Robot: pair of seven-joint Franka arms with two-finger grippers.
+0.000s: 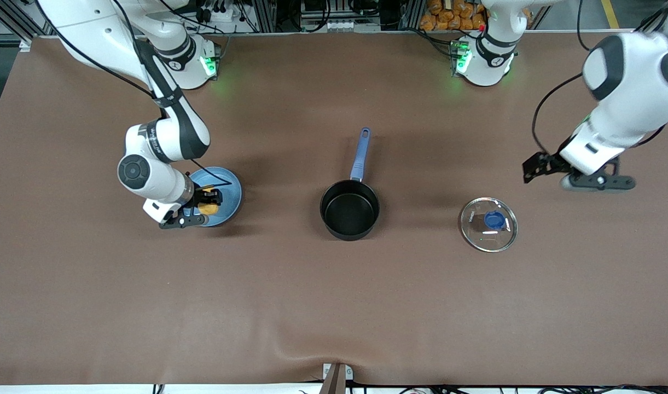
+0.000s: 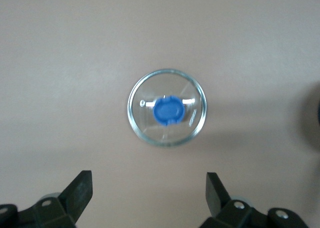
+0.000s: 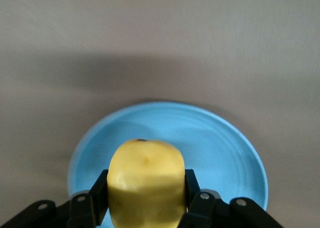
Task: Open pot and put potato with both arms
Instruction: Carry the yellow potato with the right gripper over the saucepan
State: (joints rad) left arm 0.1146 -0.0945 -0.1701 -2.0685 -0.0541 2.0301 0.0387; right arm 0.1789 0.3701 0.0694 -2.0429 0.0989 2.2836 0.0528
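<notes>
The potato (image 1: 208, 208) is partly masked in the front view by the right gripper (image 1: 205, 205) and its wrist, so that only a small orange-yellow patch is seen; in the right wrist view its lower end is cut off by the frame edge. There the potato (image 3: 146, 180) appears as a smooth, pale yellow oval with a small dark spot at its top, and it is clamped between the two black fingers (image 3: 192, 188) of the right gripper (image 3: 146, 193), over the blue plate (image 3: 225, 153). Whether the potato is lifted clear of the plate (image 1: 231, 189) cannot be told. The plate lies toward the right arm's end of the table (image 1: 334, 306).

The pot (image 1: 349, 209) stands uncovered at mid-table, black and empty inside, with its blue handle (image 1: 360, 155) directed toward the robots' bases. Its glass lid (image 1: 488, 224), with a blue knob (image 1: 494, 220), lies flat on the table toward the left arm's end, well apart from the pot.

The left gripper (image 2: 149, 193) is held over bare table near the lid (image 2: 166, 107), its fingers (image 2: 80, 190) spread wide apart with nothing between them; in the front view the left gripper (image 1: 582, 180) is plainly seen
</notes>
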